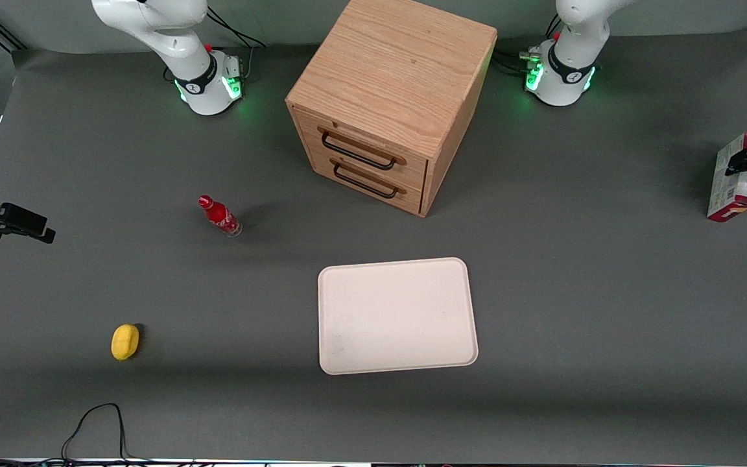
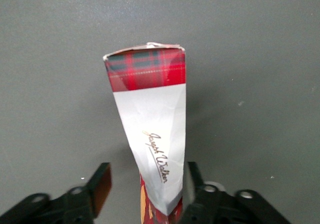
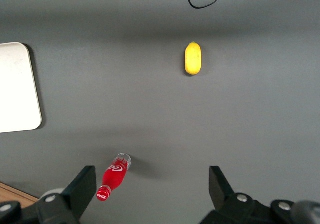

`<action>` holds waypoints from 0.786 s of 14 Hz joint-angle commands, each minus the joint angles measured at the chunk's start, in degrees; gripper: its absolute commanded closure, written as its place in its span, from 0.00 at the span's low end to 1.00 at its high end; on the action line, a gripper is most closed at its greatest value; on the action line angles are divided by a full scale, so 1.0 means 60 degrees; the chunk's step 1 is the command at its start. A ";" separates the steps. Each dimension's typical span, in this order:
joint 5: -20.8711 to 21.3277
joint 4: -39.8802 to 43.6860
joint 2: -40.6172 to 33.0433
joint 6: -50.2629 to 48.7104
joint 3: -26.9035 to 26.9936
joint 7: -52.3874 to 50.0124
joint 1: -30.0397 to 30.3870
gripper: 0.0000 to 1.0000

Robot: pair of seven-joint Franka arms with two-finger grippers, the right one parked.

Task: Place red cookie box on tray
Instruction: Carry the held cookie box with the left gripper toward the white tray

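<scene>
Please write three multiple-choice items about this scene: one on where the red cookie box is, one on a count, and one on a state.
1. Where is the red cookie box?
A) on the tray
B) at the working arm's end of the table
C) beside the yellow fruit

2. How many handles does the cabinet show?
A) one
B) two
C) three

3. The cabinet's drawers are:
A) both shut
B) one open
C) both open

Answers:
1 B: the gripper straddles the box there, with its fingers open.
2 B: two dark handles show on its front.
3 A: both drawer fronts sit flush.
</scene>
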 commanded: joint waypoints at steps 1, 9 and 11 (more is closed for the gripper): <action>-0.0146 -0.0106 -0.0157 -0.0184 -0.0042 0.0182 0.0098 1.00; -0.0146 0.0754 -0.0317 -0.1541 -0.0378 -0.0505 -0.0442 1.00; -0.0131 0.1589 -0.0521 -0.2830 -0.0612 -0.1293 -0.1057 1.00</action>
